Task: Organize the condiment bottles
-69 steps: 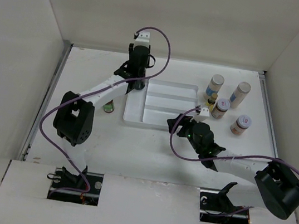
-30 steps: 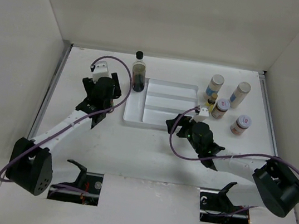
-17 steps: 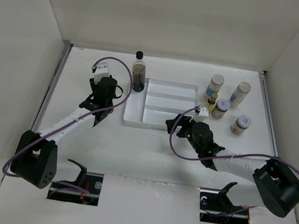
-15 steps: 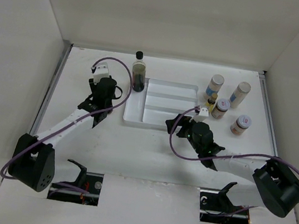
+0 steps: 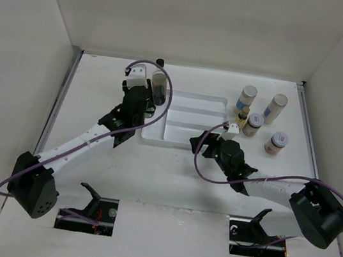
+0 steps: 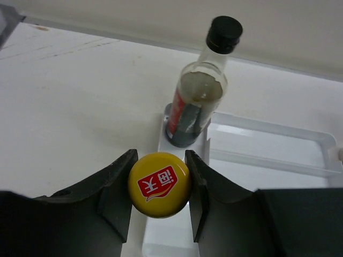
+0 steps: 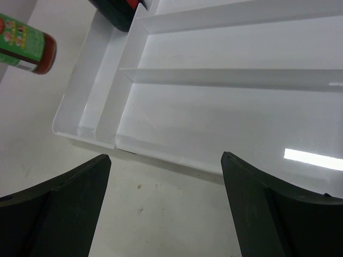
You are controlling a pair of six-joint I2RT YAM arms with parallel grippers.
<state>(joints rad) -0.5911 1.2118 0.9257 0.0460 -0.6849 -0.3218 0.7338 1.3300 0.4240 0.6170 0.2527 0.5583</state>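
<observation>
Progress, top external view: one bottle was in place. The tall clear bottle [image 5: 159, 86] stood upright at the far end of the white tray [image 5: 186, 138], in the narrow compartment on the side nearest the tabletop's left edge. The left gripper [image 5: 137, 109] hung at that same rim of the tray, with its load hidden beneath it. Four white shakers [image 5: 248, 98] and the small amber bottle [image 5: 242, 116] stood grouped towards the far right corner, outside the tray and unsorted. The right gripper [image 5: 202, 139] sat at the tray's near rim.

Left wrist view: the fingers were closed on the yellow-capped bottle [image 6: 158, 183], one pad touching each side of its cap. The cap lay over the narrow compartment, just short of the tall clear bottle. Whether its base touched the tray could not be told.

Right wrist view: the fingers were spread wide with nothing between them, facing the empty long compartments. The yellow-capped bottle's green and red body [image 7: 24, 51] showed at the tray's left rim.

Assessment: one of seven was stowed, a second was on its way in, and five were left to do
</observation>
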